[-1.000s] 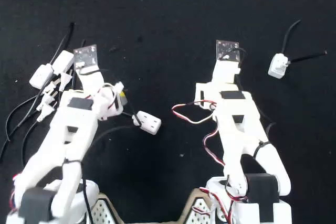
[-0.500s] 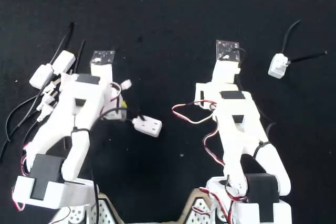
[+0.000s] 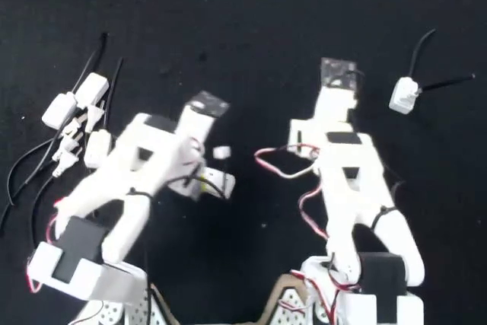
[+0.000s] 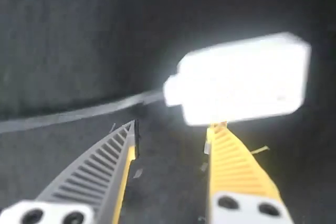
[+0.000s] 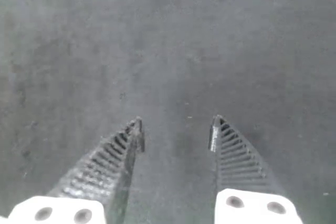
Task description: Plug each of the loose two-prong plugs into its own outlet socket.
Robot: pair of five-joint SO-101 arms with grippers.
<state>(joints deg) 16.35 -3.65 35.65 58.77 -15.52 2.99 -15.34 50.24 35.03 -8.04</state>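
Note:
A white outlet socket [image 4: 244,80] with a thin cable lies just past the tips of my left gripper [image 4: 173,129], which is open with nothing between its fingers. From above, that socket [image 3: 221,183] peeks out beside the left arm near the table's middle. Loose two-prong plugs [image 3: 70,146] lie in a cluster at the far left, beside more white sockets [image 3: 61,109]. My right gripper [image 5: 176,127] is open above bare black cloth. The right arm [image 3: 346,161] stands right of centre.
Another white socket [image 3: 402,95] with two dark cables lies at the far right. Black cables [image 3: 27,161] trail off the left edge from the plug cluster. Black cloth [image 3: 251,43] covers the whole table.
The left arm has swung right, away from the plug cluster, and now hangs over the middle socket. The right arm has barely shifted.

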